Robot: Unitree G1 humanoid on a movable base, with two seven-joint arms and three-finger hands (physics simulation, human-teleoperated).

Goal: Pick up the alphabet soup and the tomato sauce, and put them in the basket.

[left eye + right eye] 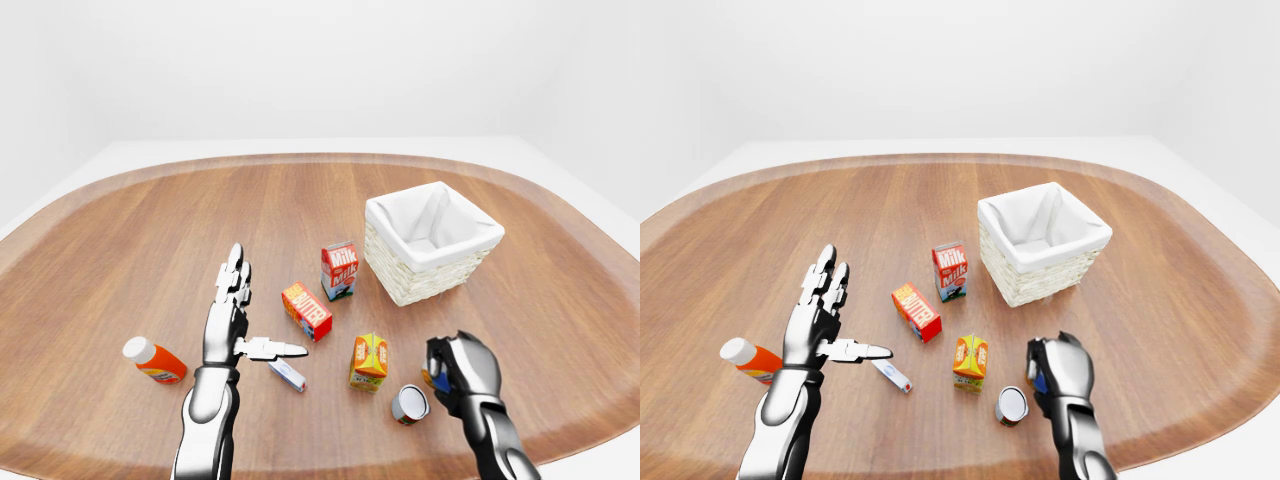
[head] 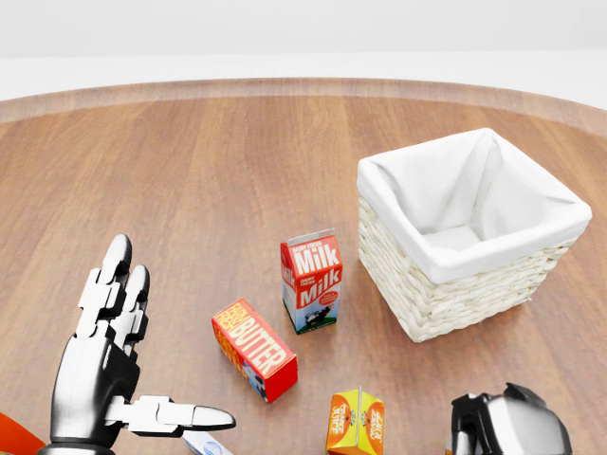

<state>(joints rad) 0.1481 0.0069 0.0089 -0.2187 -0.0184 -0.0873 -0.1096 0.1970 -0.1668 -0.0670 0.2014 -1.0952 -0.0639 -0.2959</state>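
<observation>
**A:** Start with the left-eye view. Where are the cans?

**B:** One can lies tipped on the table near the bottom edge, its open-looking end facing us, just beside the orange juice carton. The right hand sits just right of it, fingers curled around something blue and orange, likely the second can, though too little of it shows to say which of the two it is. The basket stands well apart, higher up and a little right.

**A:** And the left hand?

**B:** The left hand is spread, fingers straight, thumb out sideways, holding nothing. A bottle lies to its left.

**A:** Head view?

**B:** Only the top of the right hand shows at the bottom edge, so I cannot tell its grip there. The milk carton and butter box stand between the left hand and the basket.

**A:** Right-eye view?

**B:** Same layout; the curled fingers hide what they hold.

**A:** So which step?

**B:** I judge it the first pick-up. Next calls for a firm grip, a lift, then a carry up over the basket's rim.
</observation>
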